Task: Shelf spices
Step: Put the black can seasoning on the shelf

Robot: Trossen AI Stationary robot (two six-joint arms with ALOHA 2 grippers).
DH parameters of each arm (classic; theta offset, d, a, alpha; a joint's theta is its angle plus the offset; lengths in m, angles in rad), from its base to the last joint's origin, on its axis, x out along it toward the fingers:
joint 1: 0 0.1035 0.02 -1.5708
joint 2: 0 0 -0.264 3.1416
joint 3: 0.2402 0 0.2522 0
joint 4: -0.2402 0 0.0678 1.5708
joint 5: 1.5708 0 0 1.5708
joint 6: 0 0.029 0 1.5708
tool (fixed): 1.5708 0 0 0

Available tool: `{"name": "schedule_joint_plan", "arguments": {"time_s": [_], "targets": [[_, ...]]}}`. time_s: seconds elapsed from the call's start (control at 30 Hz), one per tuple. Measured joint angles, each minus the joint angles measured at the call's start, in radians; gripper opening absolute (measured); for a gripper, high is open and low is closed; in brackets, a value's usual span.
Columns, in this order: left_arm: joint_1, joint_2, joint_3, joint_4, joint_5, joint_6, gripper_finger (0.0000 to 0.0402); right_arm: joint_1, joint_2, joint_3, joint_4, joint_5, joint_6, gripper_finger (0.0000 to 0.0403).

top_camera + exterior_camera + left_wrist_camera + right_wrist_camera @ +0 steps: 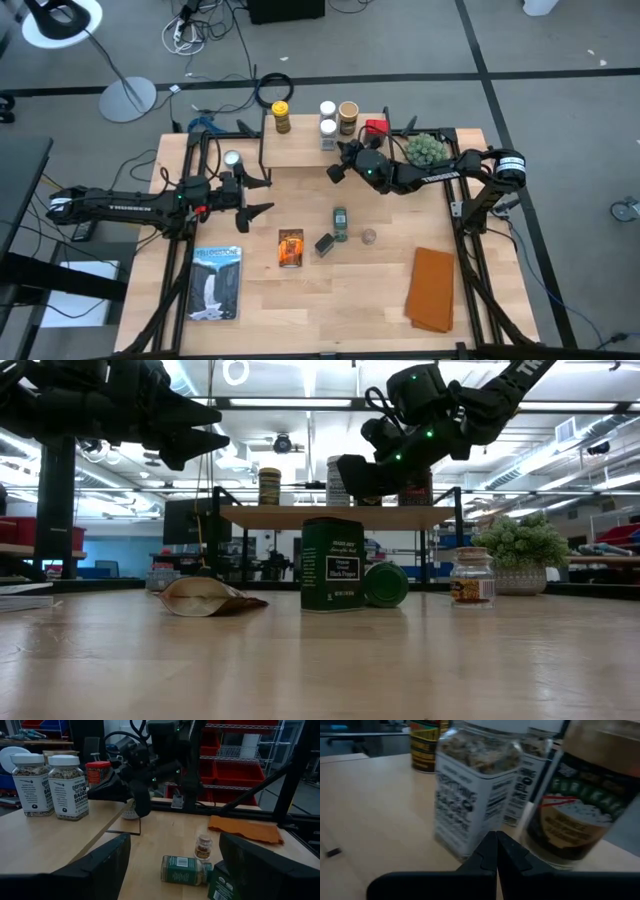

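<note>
We find the right pincer (335, 172) shut and empty at the shelf (300, 150) edge, and the left pincer (262, 195) wide open, holding nothing. We advise sending it down squarely over the lying green-labelled jar (340, 224), clear of the dark box (325, 243).

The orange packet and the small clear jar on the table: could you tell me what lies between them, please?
In the high view, the dark box and a green-lidded jar on its side lie between the orange packet and the small clear jar.

Grey floor (560, 60) w/ dark seam lines; white lamp base (127, 98) upper left, cables (195, 25) top centre. Red bins on wire racks (227, 742) behind; ceiling strip lights (300, 402).
</note>
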Motion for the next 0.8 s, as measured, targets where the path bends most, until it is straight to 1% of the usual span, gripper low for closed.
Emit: {"name": "schedule_joint_plan", "arguments": {"time_s": [0.3, 0.4, 0.63, 0.73, 0.8], "targets": [[0.0, 0.0, 0.0, -0.013, 0.0, 0.0, 0.0309, 0.043, -0.007, 0.0, -0.003, 0.098, -0.028, 0.0], [0.0, 0.0, 0.0, -0.014, 0.0, 0.0, 0.0309, 0.059, -0.034, 0.0, -0.004, 0.108, -0.038, 0.0], [0.0, 0.0, 0.0, -0.014, 0.0, 0.0, 0.0309, 0.086, -0.185, 0.0, -0.02, 0.098, -0.037, 0.0], [0.0, 0.0, 0.0, -0.014, 0.0, 0.0, 0.0309, 0.096, -0.265, 0.0, -0.065, 0.096, -0.028, 0.0], [0.0, 0.0, 0.0, -0.014, 0.0, 0.0, 0.0309, 0.102, -0.319, 0.0, -0.136, 0.09, 0.003, 0.0]]}}
